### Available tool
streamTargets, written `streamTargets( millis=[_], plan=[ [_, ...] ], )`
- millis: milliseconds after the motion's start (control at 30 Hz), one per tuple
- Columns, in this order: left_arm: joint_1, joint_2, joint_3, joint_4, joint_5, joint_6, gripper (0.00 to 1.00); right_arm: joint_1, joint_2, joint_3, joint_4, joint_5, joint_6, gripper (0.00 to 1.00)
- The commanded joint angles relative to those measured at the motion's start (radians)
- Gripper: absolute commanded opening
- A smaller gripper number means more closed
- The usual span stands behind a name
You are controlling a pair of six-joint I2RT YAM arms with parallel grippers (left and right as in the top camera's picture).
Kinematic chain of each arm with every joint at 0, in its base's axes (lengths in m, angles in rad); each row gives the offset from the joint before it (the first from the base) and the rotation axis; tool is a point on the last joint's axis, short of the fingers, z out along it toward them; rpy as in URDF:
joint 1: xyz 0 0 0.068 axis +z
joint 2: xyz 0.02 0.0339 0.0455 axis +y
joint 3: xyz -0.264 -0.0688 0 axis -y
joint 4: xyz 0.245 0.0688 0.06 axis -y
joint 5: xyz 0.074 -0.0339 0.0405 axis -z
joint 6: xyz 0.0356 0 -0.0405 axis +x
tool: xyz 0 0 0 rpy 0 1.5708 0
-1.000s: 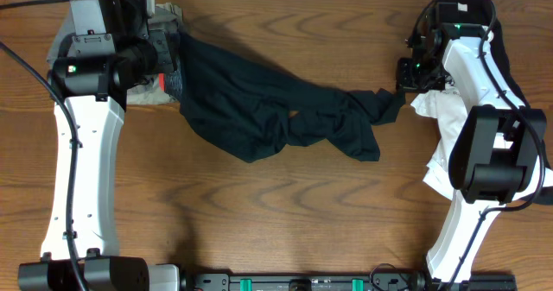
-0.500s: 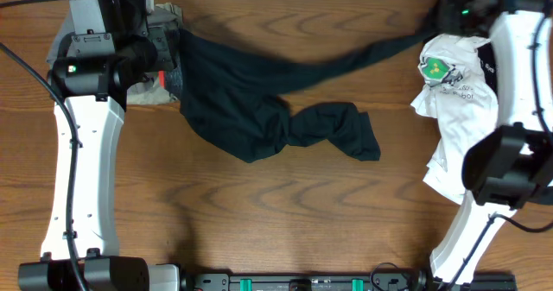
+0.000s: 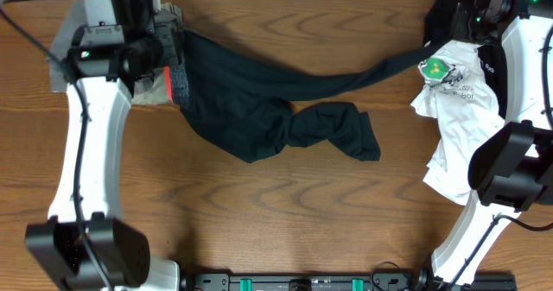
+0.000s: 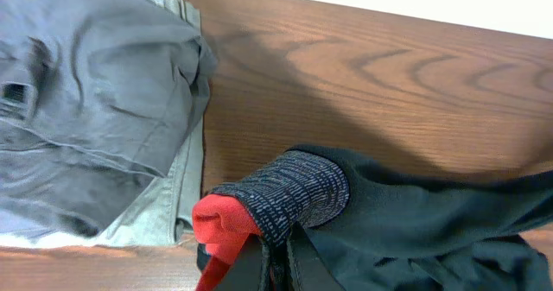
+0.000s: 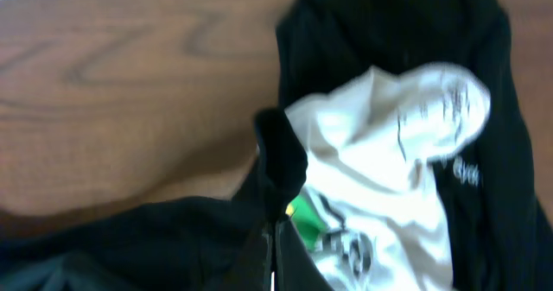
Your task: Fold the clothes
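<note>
Long black pants (image 3: 251, 101) lie across the table top. My left gripper (image 4: 278, 255) is shut on their grey-and-red waistband (image 4: 289, 196), which also shows in the overhead view (image 3: 175, 75). One pant leg (image 3: 363, 73) is pulled out to the right; my right gripper (image 5: 270, 248) is shut on its cuff (image 5: 281, 157), seen in the overhead view (image 3: 435, 42). The other leg (image 3: 333, 131) lies bunched mid-table. A white tee with green print (image 3: 454, 92) lies at the right, also in the right wrist view (image 5: 389, 170). Another black garment (image 5: 397, 32) lies under it.
A grey garment (image 4: 95, 101) lies folded at the far left corner, under my left arm in the overhead view (image 3: 164, 15). The table's back edge meets a white wall (image 4: 415, 2). My right arm (image 3: 518, 110) covers part of the tee.
My right gripper pulled one pant leg out from the bunch toward the far right corner, stretching it. My left gripper shifted slightly, baring the red waistband lining.
</note>
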Motion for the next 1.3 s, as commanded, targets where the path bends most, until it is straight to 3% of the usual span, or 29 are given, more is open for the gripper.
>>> streamTargets(
  millis=[0, 333, 700, 867, 900, 967, 1067, 1167, 1233, 1267],
  plan=[
    [0.005, 0.053, -0.006, 0.023, -0.011, -0.031, 0.06, -0.019, -0.004, 0.008, 0.045, -0.067, -0.060, 0.01],
    [0.005, 0.066, -0.006, 0.027, -0.008, -0.051, 0.06, -0.025, -0.043, 0.055, 0.032, -0.079, -0.072, 0.01],
    [0.002, 0.135, -0.007, 0.028, -0.010, -0.052, 0.06, -0.024, -0.019, -0.243, 0.123, -0.047, -0.033, 0.01],
    [0.002, 0.189, -0.007, 0.042, -0.009, -0.052, 0.06, -0.024, -0.019, -0.282, 0.134, -0.050, -0.040, 0.01],
    [0.002, 0.199, -0.007, 0.045, -0.009, -0.052, 0.06, -0.023, -0.019, -0.282, 0.133, -0.054, -0.046, 0.03],
    [0.002, 0.206, -0.007, 0.049, -0.008, -0.052, 0.06, -0.023, -0.024, -0.281, 0.127, -0.060, -0.055, 0.37],
    [0.002, 0.204, -0.006, 0.058, -0.008, -0.052, 0.06, -0.023, -0.037, -0.281, 0.105, -0.073, -0.072, 0.67],
    [0.002, 0.204, -0.006, 0.063, -0.008, -0.052, 0.07, -0.026, -0.040, -0.281, 0.073, -0.072, -0.071, 0.75],
    [0.002, 0.204, -0.006, 0.061, -0.005, -0.053, 0.16, -0.035, -0.037, -0.286, 0.053, -0.073, -0.067, 0.71],
    [0.002, 0.204, -0.006, 0.061, -0.005, -0.053, 0.21, -0.040, -0.036, -0.292, 0.045, -0.072, -0.063, 0.62]
  ],
)
